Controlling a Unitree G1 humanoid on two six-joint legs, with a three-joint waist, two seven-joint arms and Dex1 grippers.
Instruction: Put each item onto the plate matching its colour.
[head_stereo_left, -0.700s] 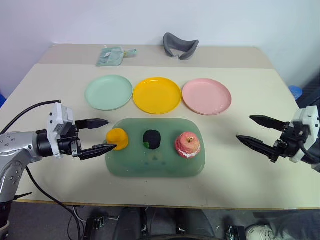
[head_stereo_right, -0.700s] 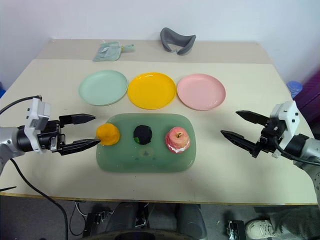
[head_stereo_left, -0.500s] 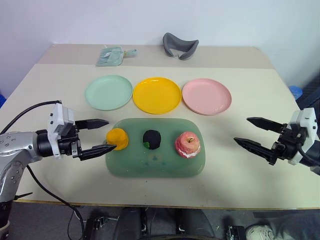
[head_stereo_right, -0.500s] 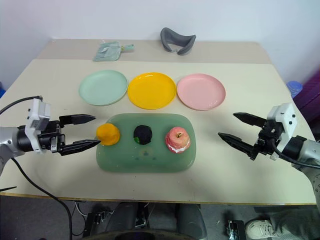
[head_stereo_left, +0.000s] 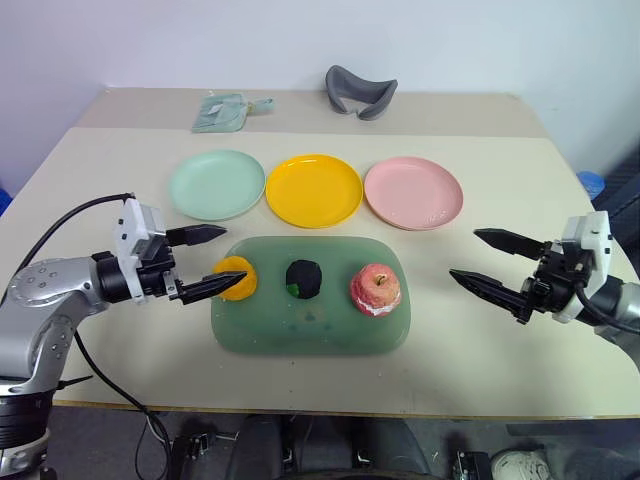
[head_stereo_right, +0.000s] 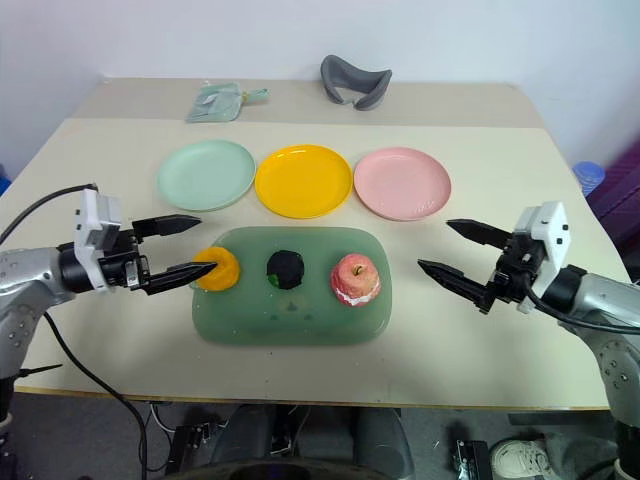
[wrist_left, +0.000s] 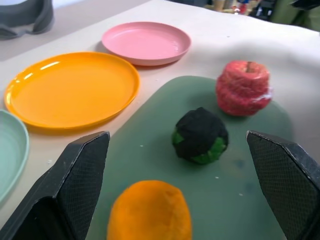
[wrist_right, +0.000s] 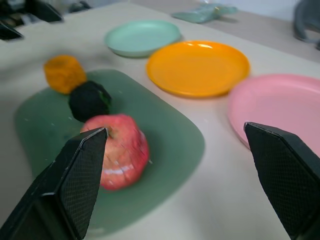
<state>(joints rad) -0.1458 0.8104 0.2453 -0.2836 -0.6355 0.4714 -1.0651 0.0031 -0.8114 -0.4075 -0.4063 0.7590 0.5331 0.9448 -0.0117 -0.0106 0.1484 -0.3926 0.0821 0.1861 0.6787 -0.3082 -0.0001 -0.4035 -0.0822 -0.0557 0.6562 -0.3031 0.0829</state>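
A yellow-orange fruit (head_stereo_left: 233, 276), a blackish-green lump (head_stereo_left: 303, 278) and a red-pink apple (head_stereo_left: 375, 290) sit in a row on a large green mat (head_stereo_left: 310, 325). Behind the mat lie the mint green plate (head_stereo_left: 217, 185), yellow plate (head_stereo_left: 314, 190) and pink plate (head_stereo_left: 413, 192), all bare. My left gripper (head_stereo_left: 232, 256) is open at the mat's left end, its fingertips higher than the fruit (wrist_left: 149, 212). My right gripper (head_stereo_left: 463, 254) hangs open to the right of the mat, pointing at the apple (wrist_right: 120, 150) with a gap between.
A grey curved object (head_stereo_left: 360, 92) and a teal pouch (head_stereo_left: 228, 110) lie at the table's far edge. A black cable (head_stereo_left: 60, 225) trails from my left arm. Bare tabletop (head_stereo_left: 560, 200) stretches on both sides of the mat.
My left gripper has moved right and slightly away from me, closing in on the yellow-orange fruit. My right gripper has moved left toward the mat. The items and plates have not moved.
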